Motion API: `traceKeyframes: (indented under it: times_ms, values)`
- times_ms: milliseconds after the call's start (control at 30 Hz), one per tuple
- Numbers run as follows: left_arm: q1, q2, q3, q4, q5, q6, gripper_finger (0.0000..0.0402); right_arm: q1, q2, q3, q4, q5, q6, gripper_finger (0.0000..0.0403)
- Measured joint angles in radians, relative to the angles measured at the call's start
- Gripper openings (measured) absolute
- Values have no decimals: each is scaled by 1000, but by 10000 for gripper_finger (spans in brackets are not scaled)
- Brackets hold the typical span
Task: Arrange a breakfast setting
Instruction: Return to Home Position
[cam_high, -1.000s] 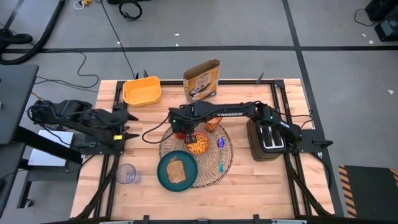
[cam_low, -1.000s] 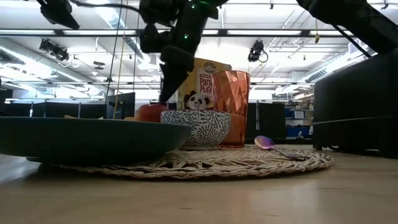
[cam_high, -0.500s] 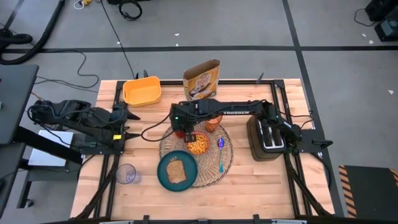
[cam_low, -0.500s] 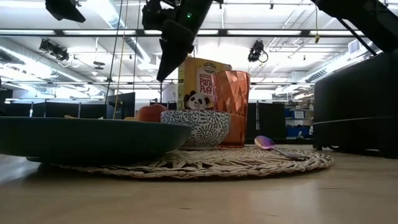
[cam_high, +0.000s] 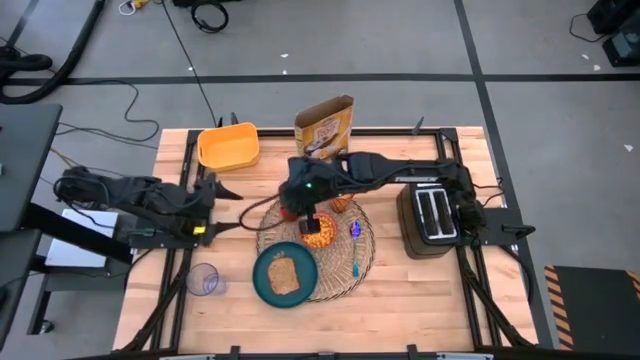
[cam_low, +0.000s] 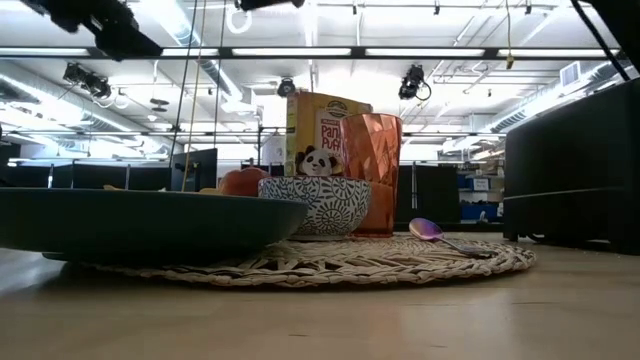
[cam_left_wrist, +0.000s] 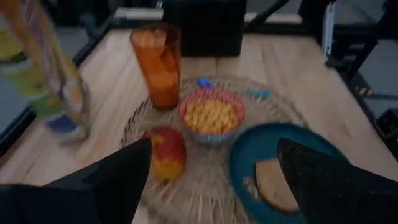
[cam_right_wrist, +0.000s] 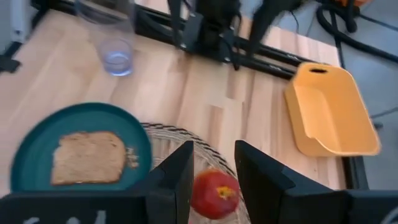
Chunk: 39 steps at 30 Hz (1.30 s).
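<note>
right gripper (cam_right_wrist: 212, 152): fingers apart, empty | apple (cam_right_wrist: 214, 193): straight below those jaws, on mat (cam_high: 340, 278), 10 o'clock of bowl (cam_high: 318, 232); right arm nearer | left gripper (cam_high: 212, 190): spread, empty, parked at mat's 9 o'clock | change: right gripper has climbed out of low view, rising almost straight up; apple unmoved

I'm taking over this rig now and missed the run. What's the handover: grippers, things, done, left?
Left gripper: open, empty, at the table's left side.
Right gripper: open, empty, above the apple, arm stretched over the placemat.
Seen from above, on the placemat: plate with toast at the lower left edge, bowl of cereal mid-mat, cup above it, apple upper left of the bowl, spoon to its right.
Done: every piece appears placed.
Left: probably only bringing the right arm home.
</note>
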Motion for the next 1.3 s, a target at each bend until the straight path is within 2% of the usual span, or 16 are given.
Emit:
traceKeyframes:
  times_ms: [100, 233, 433, 567, 733, 900, 1100, 1300]
  values:
    - [0, -25, -103, 178, 0, 44, 348, 22, -1, -26, 37, -10, 5, 124]
    - [0, -36, -246, 426, 1, 78, 323, 48, -35, -163, 164, -17, 26, 122]
    - [0, -35, -436, 793, 1, 110, 263, 80, -208, -547, 523, -28, 86, 115]
    - [3, -35, -513, 975, 12, 113, 200, 89, -384, -849, 826, -26, 143, 114]
    - [63, -33, -526, 973, 14, 111, 106, 94, -595, -1174, 1067, 9, 184, 113]
    - [147, -49, -526, 962, 36, 156, 18, 74, -814, -1388, 1122, 24, 267, 113]
    - [270, -110, -526, 948, 173, 162, 13, 43, -1077, -1552, 1124, 29, 310, 113]
    - [377, -180, -513, 876, 258, 153, 7, 44, -1302, -1711, 1130, 99, 341, 110]
